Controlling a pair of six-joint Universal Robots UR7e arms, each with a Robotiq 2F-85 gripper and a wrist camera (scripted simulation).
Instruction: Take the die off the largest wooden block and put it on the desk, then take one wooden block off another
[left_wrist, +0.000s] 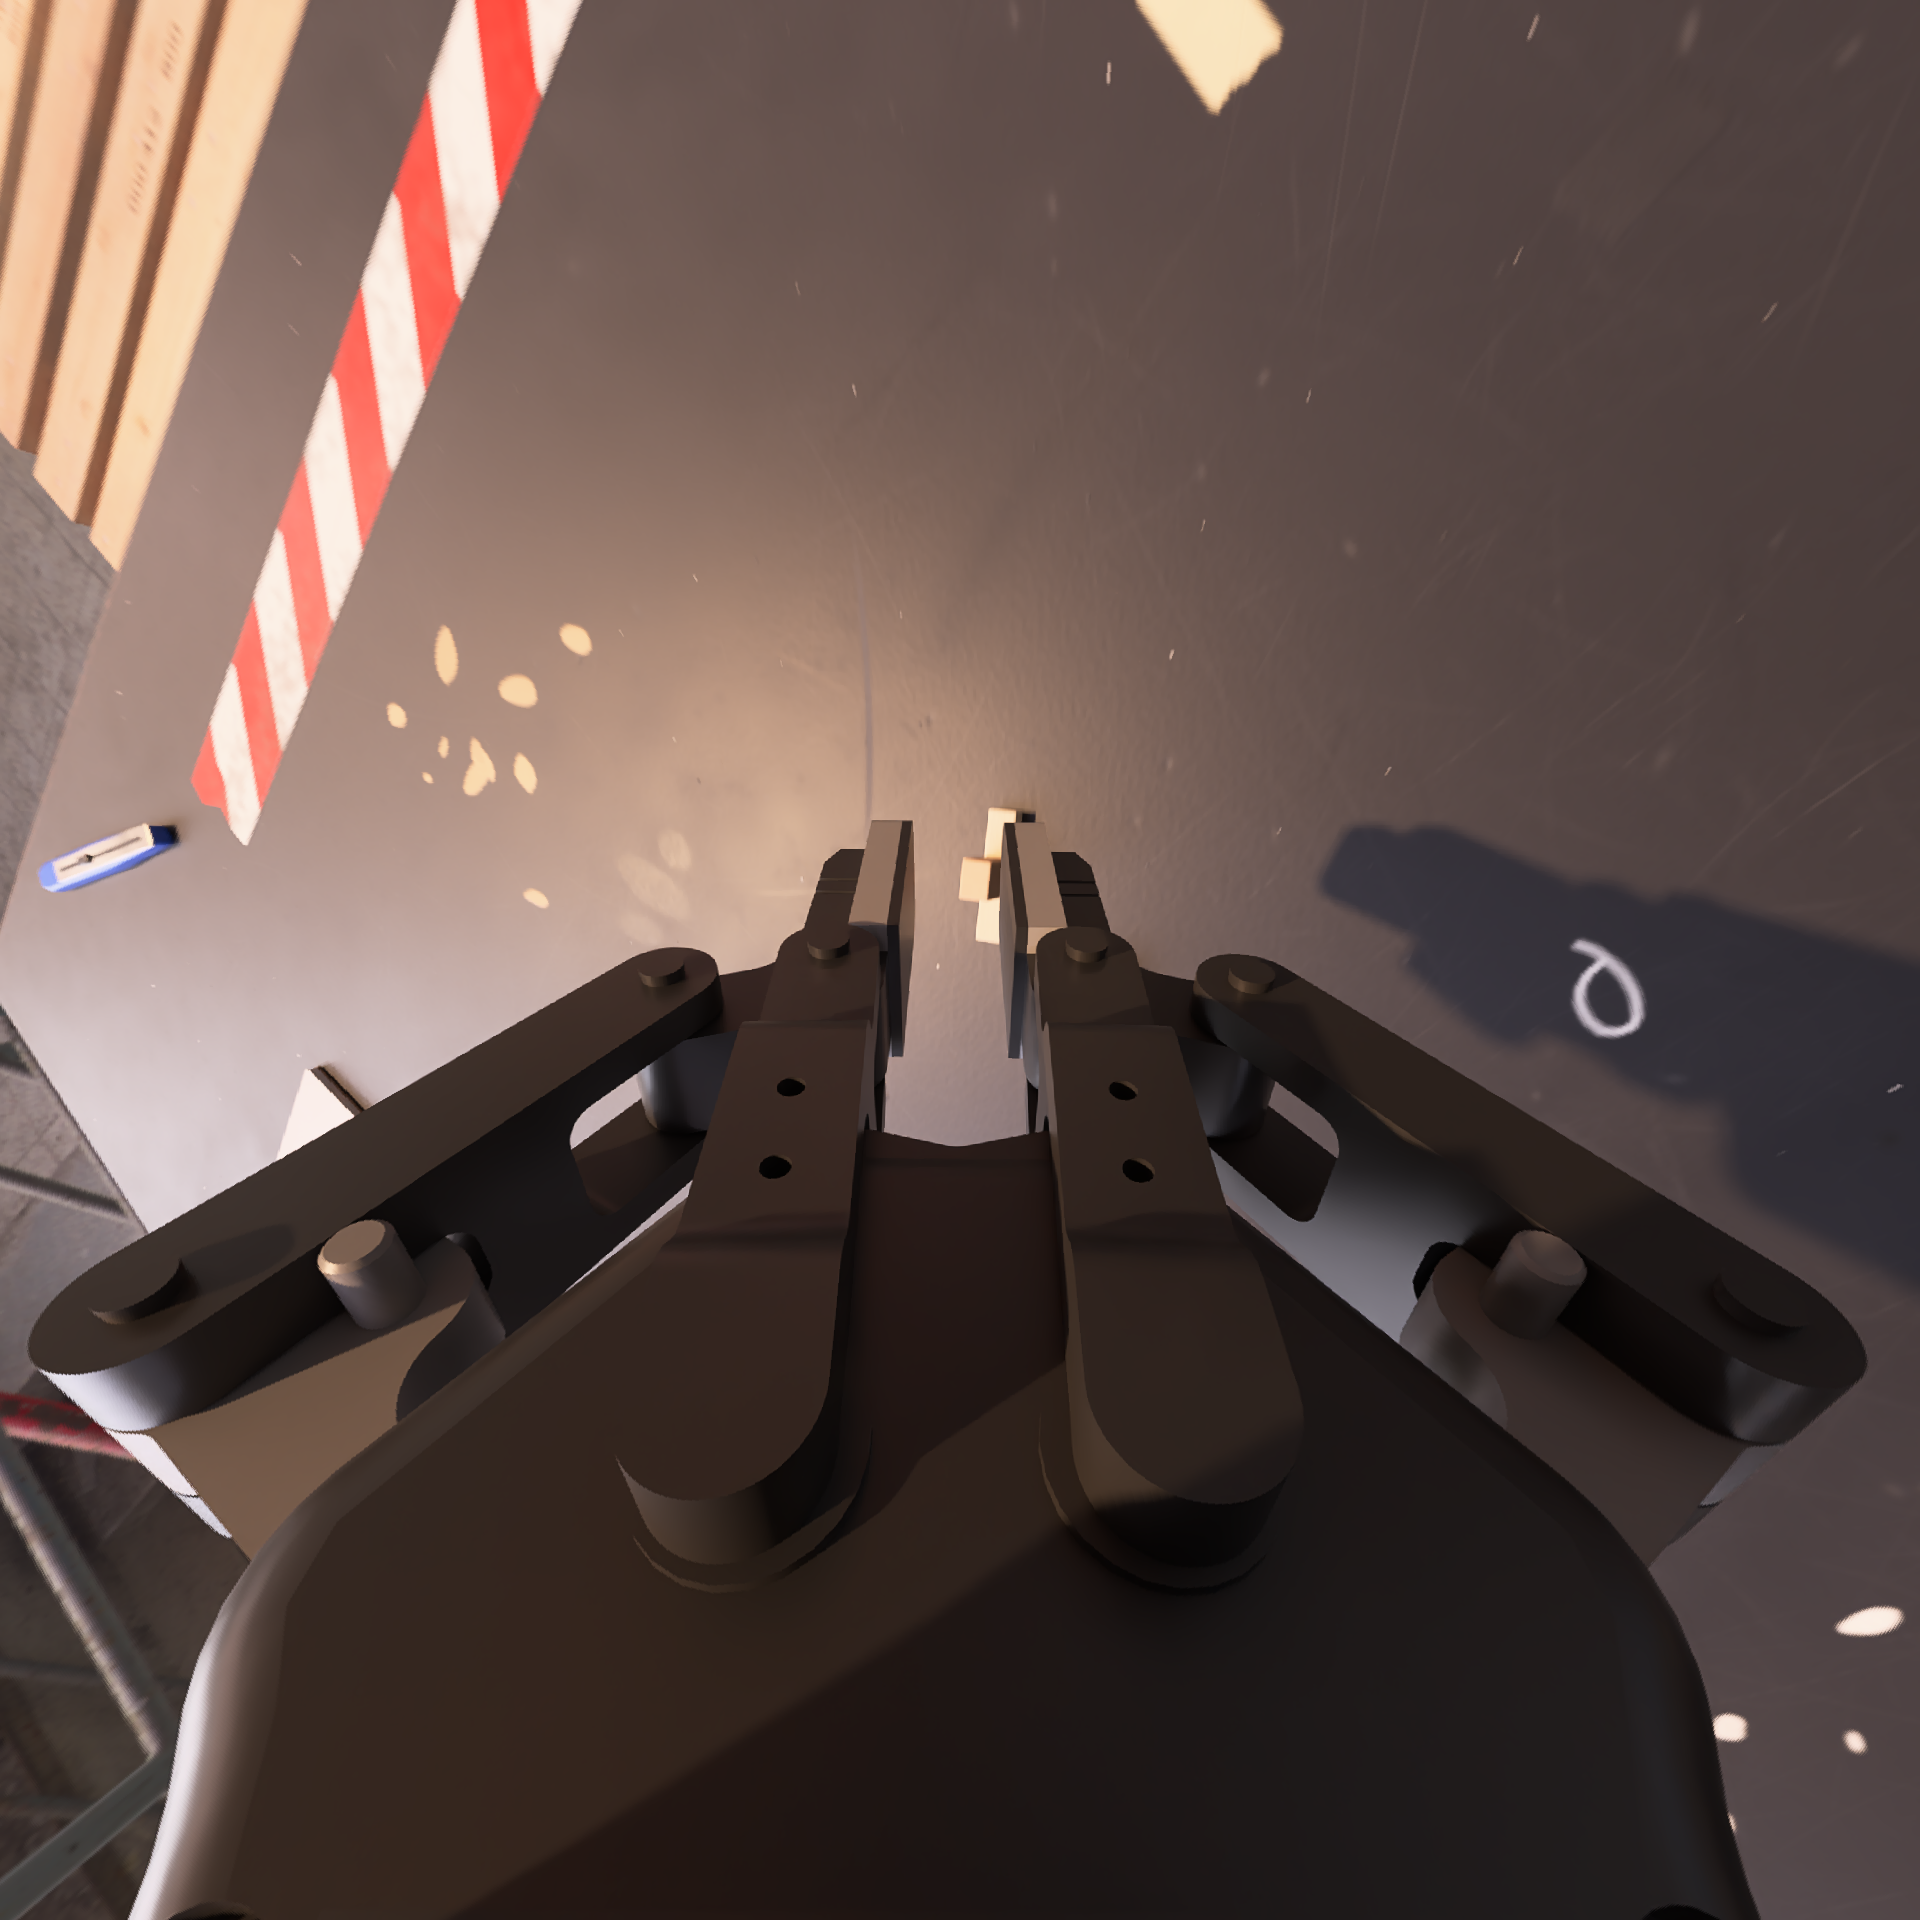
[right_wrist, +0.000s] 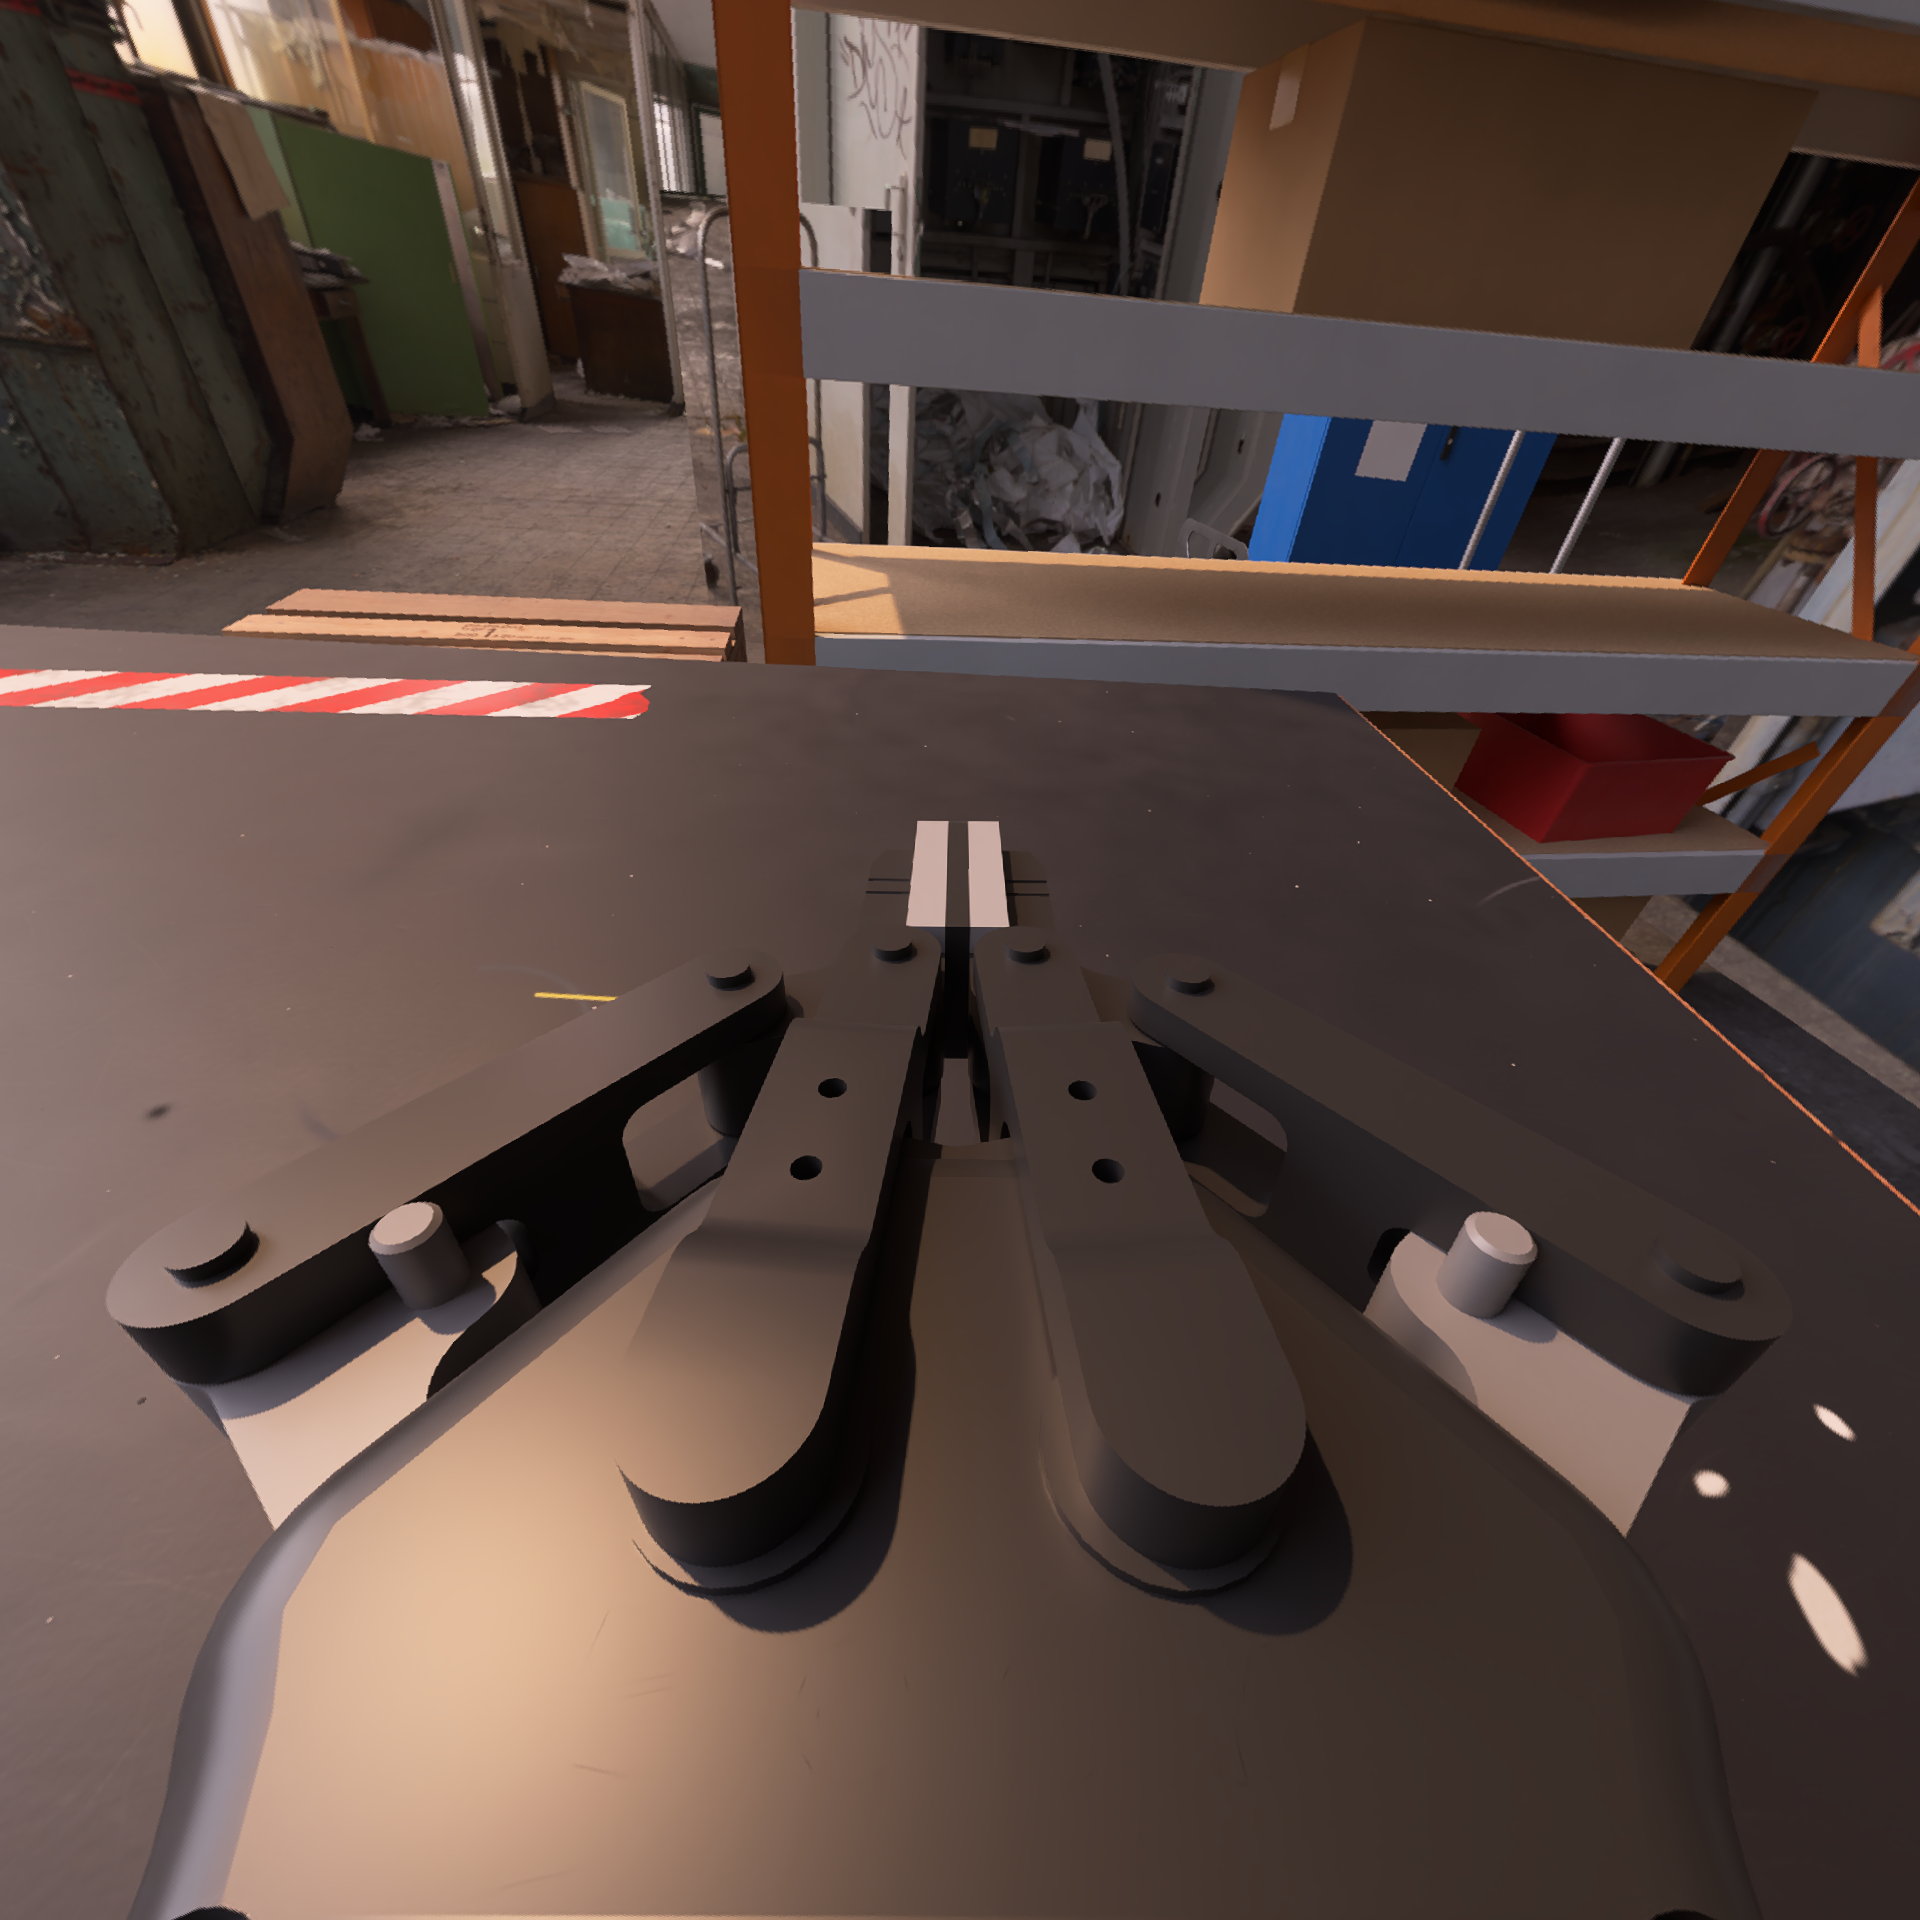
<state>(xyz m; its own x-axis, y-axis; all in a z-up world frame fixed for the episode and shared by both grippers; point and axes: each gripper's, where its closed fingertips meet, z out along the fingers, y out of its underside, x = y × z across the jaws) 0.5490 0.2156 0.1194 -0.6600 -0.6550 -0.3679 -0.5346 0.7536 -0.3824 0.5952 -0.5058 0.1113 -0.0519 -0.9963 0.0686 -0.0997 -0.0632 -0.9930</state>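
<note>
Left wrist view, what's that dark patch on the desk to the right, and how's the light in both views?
Left wrist view: the patch is a hard-edged shadow on the desk, beside a warm glow ahead of the left gripper; straight edges bow. Right wrist view: warm light on the right gripper; sunlit flecks lower right.

Our left pincer (left_wrist: 958, 878) part-open above the dark table (left_wrist: 1143, 468), pale wooden blocks (left_wrist: 985, 878) beyond its fingertips.
</note>
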